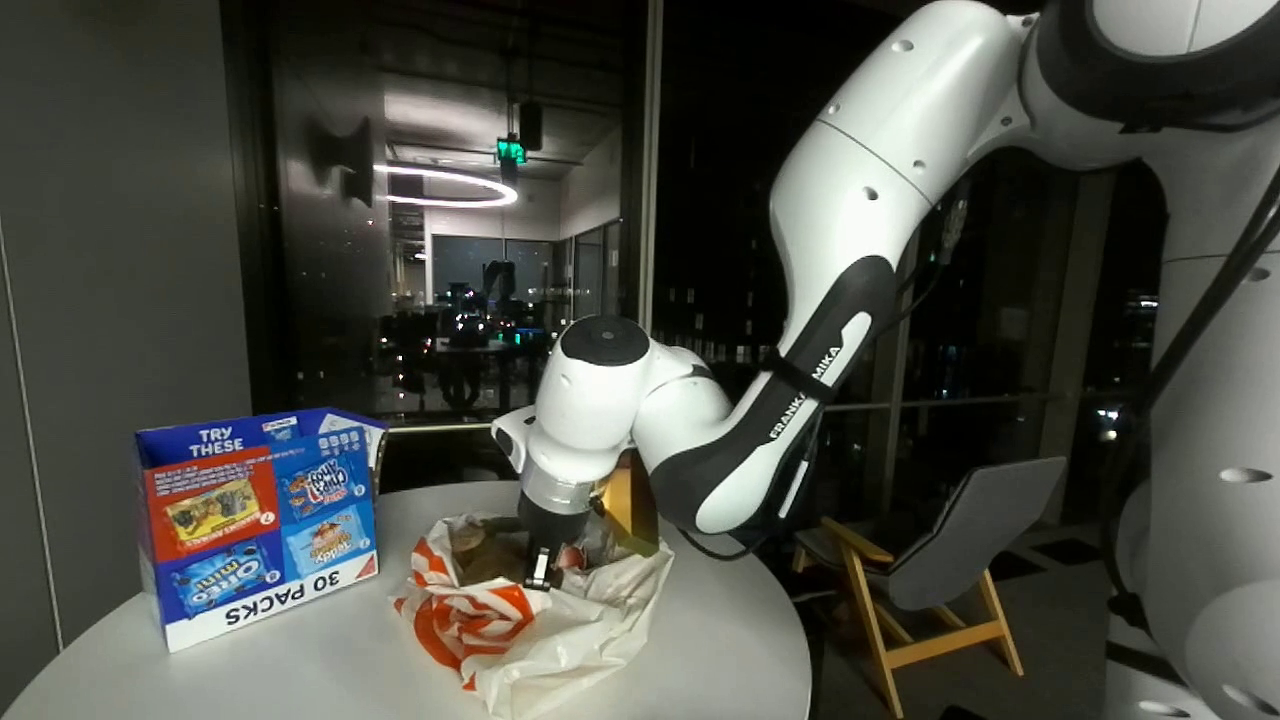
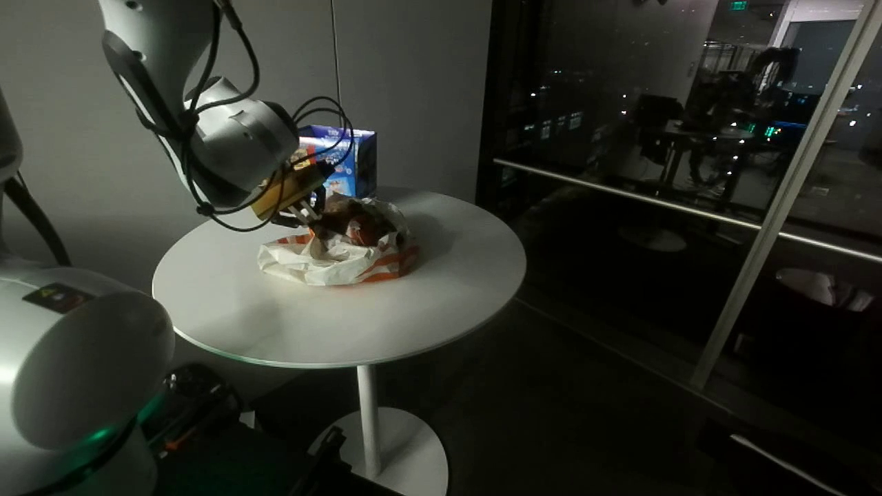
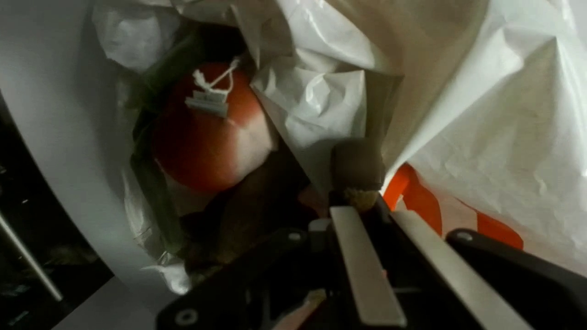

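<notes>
A white plastic bag with orange print (image 1: 580, 650) lies open and crumpled on the round table; it also shows in an exterior view (image 2: 310, 269) and the wrist view (image 3: 504, 137). My gripper (image 1: 540, 572) points down into its mouth. In the wrist view the fingers (image 3: 367, 210) are close together, with a brown fuzzy thing (image 3: 357, 167) between and beyond their tips. They look shut on it; its lower part is hidden. Beside them in the bag lies a round red-and-white thing (image 3: 202, 151) with a small tag on a white string. Dark brown and green shapes lie around it.
A blue and red snack box (image 1: 260, 530) stands on the white table (image 1: 730, 620) close beside the bag; the box also shows in an exterior view (image 2: 360, 165). A grey chair with wooden legs (image 1: 940, 560) stands past the table edge. Dark windows are behind.
</notes>
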Tool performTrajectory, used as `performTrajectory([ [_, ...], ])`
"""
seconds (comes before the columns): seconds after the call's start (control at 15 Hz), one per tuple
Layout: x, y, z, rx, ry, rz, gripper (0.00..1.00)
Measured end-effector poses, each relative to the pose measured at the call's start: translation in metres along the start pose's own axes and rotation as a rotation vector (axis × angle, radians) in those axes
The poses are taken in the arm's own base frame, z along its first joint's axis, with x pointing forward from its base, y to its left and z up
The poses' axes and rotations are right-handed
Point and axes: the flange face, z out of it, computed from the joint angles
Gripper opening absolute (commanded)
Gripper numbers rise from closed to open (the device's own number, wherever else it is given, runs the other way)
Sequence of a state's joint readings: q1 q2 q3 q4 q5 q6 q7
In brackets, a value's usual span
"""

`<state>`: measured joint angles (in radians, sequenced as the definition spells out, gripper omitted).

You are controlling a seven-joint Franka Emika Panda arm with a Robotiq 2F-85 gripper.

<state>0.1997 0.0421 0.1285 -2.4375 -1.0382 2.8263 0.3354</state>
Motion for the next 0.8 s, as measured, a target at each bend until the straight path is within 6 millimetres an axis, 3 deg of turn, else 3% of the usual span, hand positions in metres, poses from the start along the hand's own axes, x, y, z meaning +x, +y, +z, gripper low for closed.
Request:
performTrajectory([
  [0.07, 0.0, -0.004, 0.001, 0.035, -0.01, 0.018, 0.1],
  [0.13, 0.0, -0.006, 0.001, 0.065, -0.017, 0.035, 0.39],
  [0.2, 0.0, -0.008, 0.0, 0.088, -0.022, 0.049, 0.4],
  [0.47, 0.003, -0.006, -0.007, 0.14, -0.021, 0.099, 0.69],
  [0.53, 0.004, -0.004, -0.01, 0.148, -0.018, 0.11, 0.26],
  [0.6, 0.005, -0.002, -0.012, 0.156, -0.014, 0.118, 0.3],
  [0.67, 0.005, 0.0, -0.015, 0.164, -0.012, 0.128, 0.8],
  [0.8, 0.005, 0.004, -0.017, 0.187, -0.019, 0.148, 0.77],
])
